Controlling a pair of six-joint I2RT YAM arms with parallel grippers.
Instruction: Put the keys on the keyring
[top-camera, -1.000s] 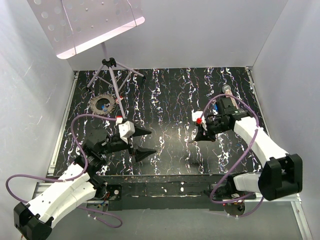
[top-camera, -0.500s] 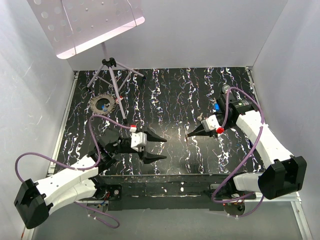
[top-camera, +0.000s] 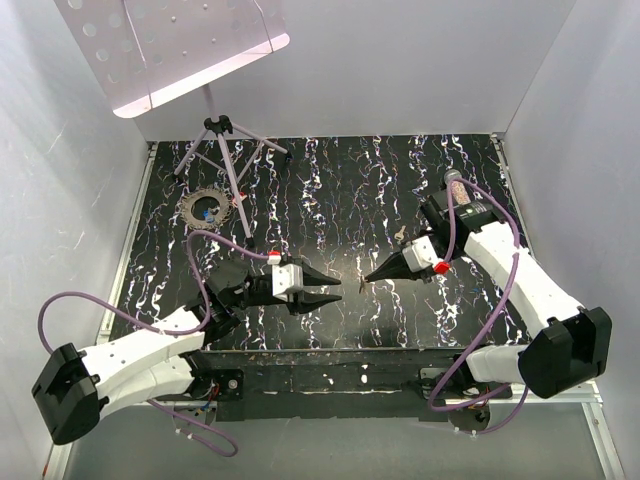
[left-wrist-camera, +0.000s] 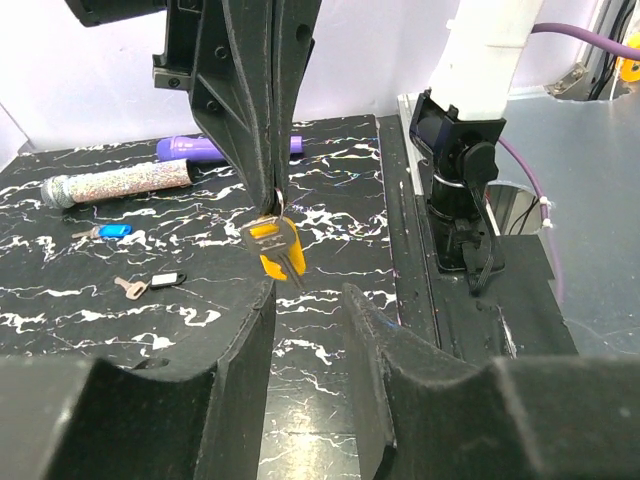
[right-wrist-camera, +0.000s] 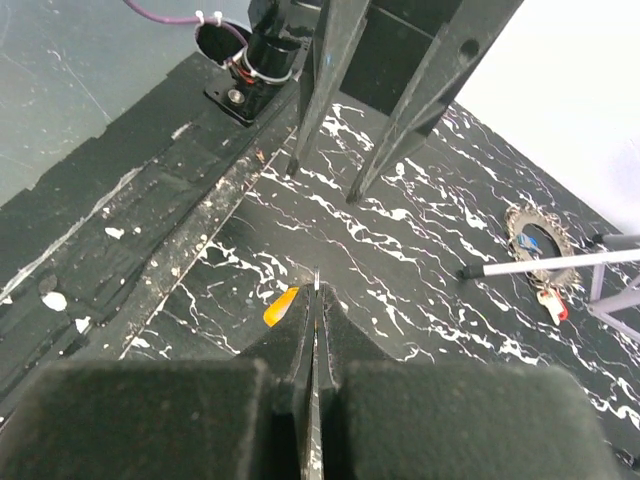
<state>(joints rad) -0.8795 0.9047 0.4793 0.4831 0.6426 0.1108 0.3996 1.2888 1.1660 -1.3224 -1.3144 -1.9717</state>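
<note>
My right gripper (top-camera: 367, 277) is shut on the thin metal keyring (right-wrist-camera: 316, 283), held above the middle of the table. A yellow-headed key (left-wrist-camera: 272, 246) hangs from the ring at its fingertips. Facing it a little to the left, my left gripper (top-camera: 338, 291) is open, its jaws a narrow gap apart with nothing between them. In the left wrist view my own fingers (left-wrist-camera: 240, 350) sit just below the hanging key. A blue-headed key (left-wrist-camera: 108, 231) and a black-headed key (left-wrist-camera: 150, 283) lie on the table. Another small key (top-camera: 400, 235) lies near the right arm.
A clear tube of glittery beads (left-wrist-camera: 120, 183) and a purple flashlight (left-wrist-camera: 200, 148) lie at the table's right side. A toothed metal disc (top-camera: 205, 208) and a tripod stand (top-camera: 225, 150) are at the back left. The right arm's base (left-wrist-camera: 460, 170) rises at the near edge.
My left gripper has moved right toward the centre and its jaws have narrowed. My right gripper has swung left and nearer with the ring, so the two now face each other closely.
</note>
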